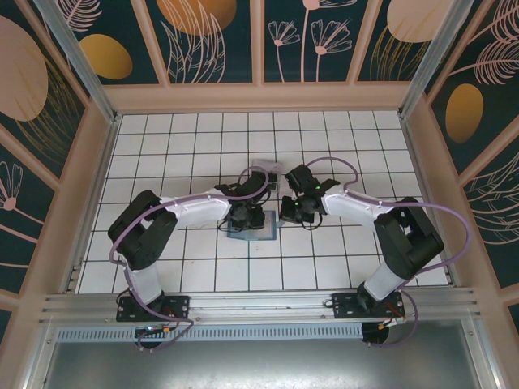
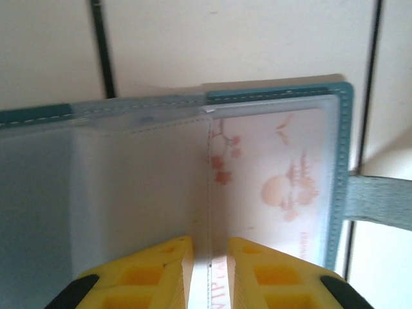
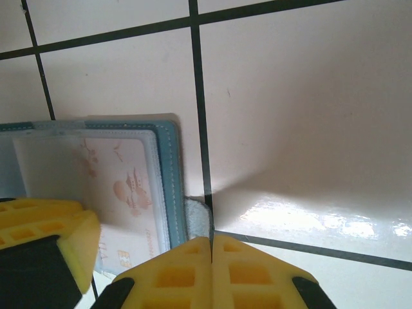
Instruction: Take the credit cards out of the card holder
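Left wrist: left gripper (image 2: pixel 210 270) fingers narrowly apart over the card holder (image 2: pixel 343 167), grip I can't tell; blurred credit card (image 2: pixel 277 187) at 3 o'clock. Right gripper (image 3: pixel 212 257) fingers pressed together.

Robot test cell: tiled table (image 1: pixel 203 146) boxed by leaf-painted wall panels (image 1: pixel 49 89), aluminium frame rail (image 1: pixel 259 304) in front.
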Controlling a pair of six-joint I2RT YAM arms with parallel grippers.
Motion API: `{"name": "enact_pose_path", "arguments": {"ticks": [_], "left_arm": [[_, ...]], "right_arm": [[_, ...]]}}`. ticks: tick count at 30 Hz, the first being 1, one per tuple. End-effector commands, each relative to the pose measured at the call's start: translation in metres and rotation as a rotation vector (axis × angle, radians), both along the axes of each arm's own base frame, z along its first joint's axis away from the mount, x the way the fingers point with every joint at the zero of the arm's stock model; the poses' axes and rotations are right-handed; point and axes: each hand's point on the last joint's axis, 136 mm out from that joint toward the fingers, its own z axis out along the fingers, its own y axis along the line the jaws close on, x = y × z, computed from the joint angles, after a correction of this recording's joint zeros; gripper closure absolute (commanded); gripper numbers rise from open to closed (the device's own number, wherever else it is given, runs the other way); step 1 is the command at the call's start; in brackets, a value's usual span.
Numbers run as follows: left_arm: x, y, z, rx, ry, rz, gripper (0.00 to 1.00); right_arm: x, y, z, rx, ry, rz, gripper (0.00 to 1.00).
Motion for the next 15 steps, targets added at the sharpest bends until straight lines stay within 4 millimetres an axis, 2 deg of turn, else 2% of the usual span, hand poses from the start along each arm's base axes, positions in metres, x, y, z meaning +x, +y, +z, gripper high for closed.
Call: {"name": "enact_pose_path", "arguments": {"ticks": [1, 15], "left_arm": [[-0.01, 0.036, -0.001, 0.169, 0.013, -0.001, 0.75], [-0.001, 0.071, 0.028, 0.322, -0.085, 0.026, 0.75]], "right_arm": [[0.001, 0.003, 0.006, 0.002, -0.012, -0.004, 0.97], [0.001, 0.014, 0.025, 0.044, -0.036, 0.006, 1.0]]}}
